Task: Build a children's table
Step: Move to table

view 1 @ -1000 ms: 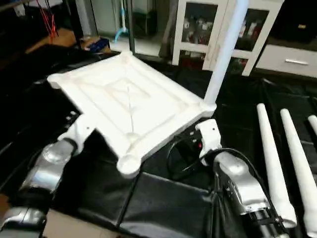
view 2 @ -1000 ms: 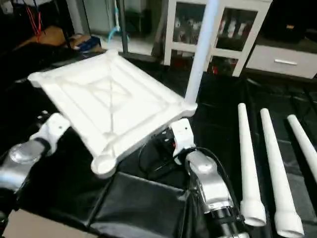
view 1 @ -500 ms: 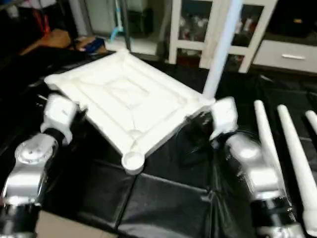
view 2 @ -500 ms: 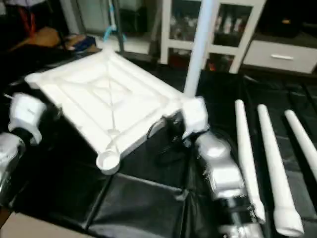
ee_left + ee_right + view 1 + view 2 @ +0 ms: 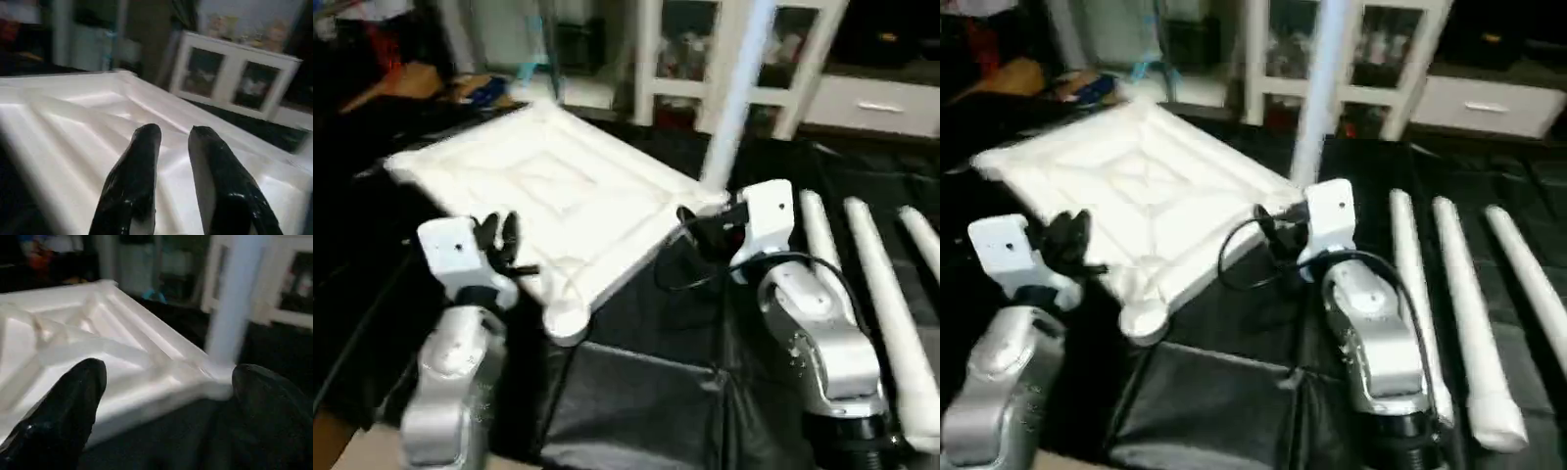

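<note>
- White plastic makes up the table top (image 5: 558, 191), which lies underside up on a black padded surface (image 5: 636, 411), its raised ribs running toward the middle.
- One white leg (image 5: 734, 93) stands upright, screwed into the far right corner socket of the top.
- A round empty corner socket (image 5: 566, 318) sits at the near corner, pointing toward the robot.
- Three loose legs (image 5: 1464, 313) lie side by side on the black surface to the right of the top, apart from it, their wide ends nearest the robot.
- Left gripper (image 5: 496, 235) hovers at the near left edge of the top; its two black fingers (image 5: 134, 181) stand close together with a narrow gap between them and hold nothing.
- Seen from the left wrist, those fingers point across the ribbed underside; whether they touch the plastic I cannot tell.
- Right gripper (image 5: 700, 227) sits just beside the corner that carries the upright leg, with a black cable looping from it.
- Its fingers (image 5: 63, 406) are spread wide apart, one on each side of that corner in the right wrist view, holding nothing.
- Behind the scene stand a white glass-door cabinet (image 5: 675, 49) and a white drawer unit (image 5: 876, 103).
</note>
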{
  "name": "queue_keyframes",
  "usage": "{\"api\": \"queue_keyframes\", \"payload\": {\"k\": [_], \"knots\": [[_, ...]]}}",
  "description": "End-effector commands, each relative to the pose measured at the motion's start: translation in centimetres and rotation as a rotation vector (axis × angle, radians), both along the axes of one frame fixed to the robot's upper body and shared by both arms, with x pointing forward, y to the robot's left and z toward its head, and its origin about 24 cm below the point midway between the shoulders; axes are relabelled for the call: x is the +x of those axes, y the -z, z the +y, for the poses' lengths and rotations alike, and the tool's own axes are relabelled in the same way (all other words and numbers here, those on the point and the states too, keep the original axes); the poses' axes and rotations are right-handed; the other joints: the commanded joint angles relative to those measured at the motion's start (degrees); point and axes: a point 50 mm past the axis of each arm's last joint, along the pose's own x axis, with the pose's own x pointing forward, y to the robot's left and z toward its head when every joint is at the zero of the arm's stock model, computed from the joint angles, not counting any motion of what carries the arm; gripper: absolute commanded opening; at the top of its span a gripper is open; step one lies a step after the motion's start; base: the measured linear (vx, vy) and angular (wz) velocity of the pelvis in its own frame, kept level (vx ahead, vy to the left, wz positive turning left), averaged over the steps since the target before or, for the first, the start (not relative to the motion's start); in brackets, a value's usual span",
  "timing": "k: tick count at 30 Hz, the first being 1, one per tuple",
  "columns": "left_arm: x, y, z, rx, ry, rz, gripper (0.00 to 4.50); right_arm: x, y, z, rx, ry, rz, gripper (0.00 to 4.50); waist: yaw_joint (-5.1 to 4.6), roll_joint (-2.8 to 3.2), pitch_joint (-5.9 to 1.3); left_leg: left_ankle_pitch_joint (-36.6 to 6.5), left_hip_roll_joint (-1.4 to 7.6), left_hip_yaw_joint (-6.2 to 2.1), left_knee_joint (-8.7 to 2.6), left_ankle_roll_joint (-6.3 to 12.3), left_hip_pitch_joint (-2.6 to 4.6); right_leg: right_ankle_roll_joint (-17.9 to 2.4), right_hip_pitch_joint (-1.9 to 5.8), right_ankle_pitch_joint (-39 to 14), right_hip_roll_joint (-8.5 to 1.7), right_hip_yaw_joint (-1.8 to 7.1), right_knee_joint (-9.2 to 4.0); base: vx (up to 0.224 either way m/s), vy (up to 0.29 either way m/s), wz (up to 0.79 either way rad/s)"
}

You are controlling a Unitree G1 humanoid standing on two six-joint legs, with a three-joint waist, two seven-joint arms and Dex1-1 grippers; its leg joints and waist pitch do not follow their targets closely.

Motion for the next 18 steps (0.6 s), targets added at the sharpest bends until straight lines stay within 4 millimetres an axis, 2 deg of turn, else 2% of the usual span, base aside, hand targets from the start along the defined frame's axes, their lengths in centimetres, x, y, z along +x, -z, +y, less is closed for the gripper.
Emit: {"api": "queue_keyframes", "payload": {"k": [1,2,3,4,5,6,7,8,9,10,11,12,13,14,15,16,17,18], "knots": [[-0.1,-0.4,-0.5,0.064,0.005,0.04,1.24,-0.4,-0.3,0.5,0.015,-0.01,0.006,4.46,-0.44,-1.33,-2.96,-19.0,-0.52,-2.72,-5.28,-2.35,-0.19,1.8,2.84,-21.3,-1.76,-1.68,-3.67,0.015,0.045,-0.54],[-0.2,-0.5,-0.6,0.075,0.011,0.041,1.24,-0.4,-0.4,0.6,0.012,-0.013,0.005,4.46,-0.87,-0.48,-3.55,-18.0,0.01,-3.04,-5.58,-1.51,-0.07,0.4,2.78,-21.0,-3.23,-0.94,-3.89,0.018,0.039,-0.25],[-0.3,-0.5,-0.5,0.095,0.014,0.04,1.24,-0.3,-0.5,0.6,0.01,-0.013,0.005,4.46,-1.87,-0.75,-3.45,-17.1,-0.18,-3.4,-5.61,-0.94,-0.47,-1.0,3.25,-20.3,-3.72,-1.15,-3.88,0.018,0.039,-0.25],[-0.3,-0.5,-0.4,0.138,0.013,0.035,1.24,-0.2,-0.5,0.6,0.005,-0.009,0.008,4.46,-2.09,-0.83,-3.33,-17.2,-0.22,-3.48,-5.66,-0.74,-0.51,-1.5,3.26,-21.0,-3.93,-1.2,-4.06,0.0,0.0,0.0],[-0.3,-0.4,-0.4,0.165,0.014,0.034,1.24,0.0,-0.4,0.5,-0.008,-0.006,0.012,4.46,-2.7,-1.14,-3.19,-18.1,-0.32,-3.32,-5.24,-0.11,0.01,-1.9,2.81,-24.7,-4.09,-1.04,-4.69,0.0,0.0,0.0],[-0.3,-0.4,-0.4,0.178,0.012,0.031,1.24,0.1,-0.3,0.4,-0.023,-0.007,0.018,4.46,-2.78,-1.32,-3.23,-17.6,-0.29,-3.37,-5.24,-0.05,0.02,-2.1,2.89,-24.9,-4.13,-1.01,-4.62,0.0,0.0,0.0],[-0.3,-0.3,-0.5,0.183,0.007,0.031,1.24,0.2,-0.1,0.4,-0.041,-0.009,0.031,4.46,-3.18,-0.08,-3.64,-16.6,-0.35,-0.83,-2.42,-2.55,2.57,0.5,-0.6,-27.7,-1.11,0.77,-7.07,0.0,0.0,0.0],[-0.3,-0.3,-0.6,0.188,0.004,0.034,1.24,0.2,0.1,0.3,-0.056,-0.011,0.044,4.46,-3.04,-0.48,-3.54,-18.9,-0.81,-0.69,-1.83,-4.01,3.85,1.5,-1.57,-29.6,0.01,0.03,-6.79,-0.065,-0.048,-0.19],[-0.3,-0.3,-0.8,0.2,0.004,0.033,1.24,0.2,0.3,0.3,-0.072,-0.015,0.055,4.46,-3.05,-0.84,-3.25,-20.8,-1.29,-0.32,-1.25,-3.67,3.88,3.7,-2.24,-31.8,2.04,-0.46,-7.56,-0.065,-0.048,-0.19],[-0.3,-0.3,-0.8,0.2,0.004,0.033,1.24,0.2,0.3,0.3,-0.072,-0.015,0.055,4.46,-3.07,-0.47,-3.35,-20.7,-0.96,-0.62,-1.63,-3.04,4.44,4.1,-2.57,-30.8,2.96,-1.22,-7.61,-0.042,-0.038,-0.42],[-0.4,-0.3,-1.2,0.203,0.003,0.036,1.24,0.3,0.4,0.4,-0.093,-0.037,0.065,4.46,-3.24,1.12,-3.35,-16.9,3.13,-1.91,-3.8,-0.1,5.62,2.3,-3.32,-22.7,3.28,-4.13,-5.98,-0.005,0.008,-0.42],[-0.4,-0.3,-1.3,0.201,0.002,0.037,1.24,0.3,0.4,0.4,-0.096,-0.041,0.065,4.46,-3.0,1.69,-3.44,-14.1,6.39,-2.55,-5.52,1.1,5.62,0.2,-2.94,-18.7,1.85,-4.97,-4.02,-0.005,0.008,-0.42],[-0.4,-0.3,-1.3,0.201,0.002,0.038,1.24,0.3,0.4,0.4,-0.096,-0.043,0.066,4.46,-2.71,2.07,-3.58,-10.2,10.27,-3.56,-7.7,2.36,4.97,-1.5,-2.0,-13.7,0.01,-5.64,-0.29,-0.009,-0.018,-0.47],[-0.4,-0.2,-1.5,0.203,-0.002,0.054,1.24,0.5,0.3,0.6,-0.099,-0.048,0.069,4.46,-2.13,0.88,-3.32,-0.1,13.2,-6.26,-9.07,10.68,3.85,-5.0,-0.62,-6.0,-4.12,-6.29,5.83,-0.005,-0.078,-0.31],[-0.5,-0.1,-1.5,0.205,-0.006,0.064,1.24,0.5,0.3,0.6,-0.1,-0.048,0.071,4.46,-2.48,0.85,-2.84,-0.1,12.42,-5.45,-8.64,12.88,3.49,-7.3,-0.62,-5.2,-4.62,-6.0,5.47,-0.005,-0.078,-0.31],[-0.5,-0.1,-1.6,0.209,-0.005,0.065,1.24,0.5,0.3,0.6,-0.099,-0.048,0.072,4.46,-2.88,0.15,-3.11,-1.9,11.44,-4.67,-8.18,14.28,3.45,-10.2,-0.27,-3.9,-4.99,-5.75,5.02,0.018,-0.145,-0.07],[-0.5,-0.1,-1.6,0.218,-0.003,0.065,1.24,0.5,0.2,0.6,-0.098,-0.049,0.074,4.46,-3.81,-1.47,-4.06,-4.7,4.37,-2.35,-4.05,16.55,1.66,-19.4,2.45,0.0,-5.42,-5.56,2.32,-0.011,-0.168,-0.09],[-0.5,-0.1,-1.6,0.218,-0.003,0.065,1.24,0.5,0.2,0.6,-0.098,-0.049,0.074,4.46,-2.28,-3.46,-4.94,-14.0,-5.42,0.12,5.4,14.41,-0.86,-28.2,4.82,-1.0,-6.14,-2.47,-4.04,-0.011,-0.168,-0.09]]}}
